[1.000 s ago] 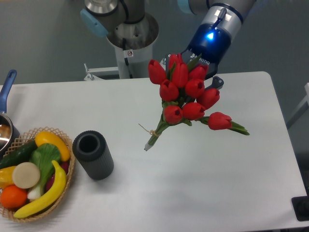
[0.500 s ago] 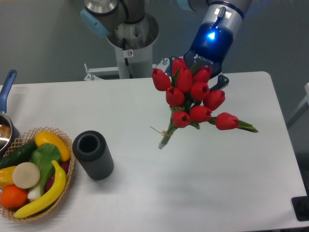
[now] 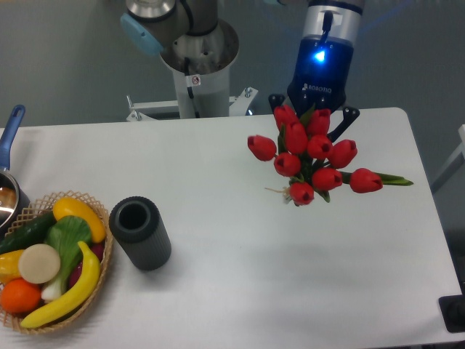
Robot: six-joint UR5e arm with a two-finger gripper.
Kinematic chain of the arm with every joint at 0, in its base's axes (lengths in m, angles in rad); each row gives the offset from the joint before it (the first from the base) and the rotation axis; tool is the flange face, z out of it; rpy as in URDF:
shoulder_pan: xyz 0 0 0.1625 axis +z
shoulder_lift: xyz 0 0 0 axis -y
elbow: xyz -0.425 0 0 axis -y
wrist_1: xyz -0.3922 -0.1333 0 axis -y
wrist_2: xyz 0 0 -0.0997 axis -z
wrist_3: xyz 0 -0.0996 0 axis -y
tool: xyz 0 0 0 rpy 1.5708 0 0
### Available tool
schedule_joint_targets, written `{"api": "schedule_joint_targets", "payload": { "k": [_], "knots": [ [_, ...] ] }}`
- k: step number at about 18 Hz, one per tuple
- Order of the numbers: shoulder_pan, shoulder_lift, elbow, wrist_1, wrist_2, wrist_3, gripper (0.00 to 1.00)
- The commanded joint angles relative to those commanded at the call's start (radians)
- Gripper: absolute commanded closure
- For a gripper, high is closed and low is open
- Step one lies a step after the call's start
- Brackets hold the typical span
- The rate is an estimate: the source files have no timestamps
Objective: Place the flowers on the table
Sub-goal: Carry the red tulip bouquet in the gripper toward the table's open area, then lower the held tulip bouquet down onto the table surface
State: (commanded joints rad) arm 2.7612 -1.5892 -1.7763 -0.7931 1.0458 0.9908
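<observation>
The flowers (image 3: 312, 156), a bunch of red tulips with green leaves, hang above the right rear part of the white table (image 3: 232, 283). Their heads face up toward the camera and hide most of the stems; a bit of tan string shows at the lower left of the bunch. One tulip sticks out sideways to the right. My gripper (image 3: 314, 116) comes down from the rear, its blue light lit. Its black finger links show on both sides of the blooms, and it is shut on the flowers. The fingertips are hidden behind the blooms.
A dark grey cylindrical vase (image 3: 140, 233) stands at the left of the middle. A wicker basket (image 3: 107, 256) of fruit and vegetables sits at the front left, with a pot (image 3: 6, 195) behind it. The arm's base (image 3: 197, 54) rises at the rear edge.
The gripper has carried the flowers to the right and slightly forward. The bunch has swung more upright, so the stems that pointed down-left are now mostly hidden under the heads.
</observation>
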Motion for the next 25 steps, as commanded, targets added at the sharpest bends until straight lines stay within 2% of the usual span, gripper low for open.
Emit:
{"api": "schedule_joint_targets", "payload": {
  "k": [5, 9, 13, 17, 25],
  "knots": [
    [-0.038, -0.047, -0.014, -0.006, 0.164, 0.029, 0.7],
    [-0.116, -0.124, -0.012, -0.014, 0.347, 0.054, 0.7],
    [-0.161, -0.181, -0.012, -0.034, 0.453, 0.054, 0.71],
    [-0.176, -0.222, -0.028, -0.04, 0.47, 0.054, 0.71],
    [-0.207, -0.333, -0.006, -0.035, 0.491, 0.054, 0.7]
  ]
}}
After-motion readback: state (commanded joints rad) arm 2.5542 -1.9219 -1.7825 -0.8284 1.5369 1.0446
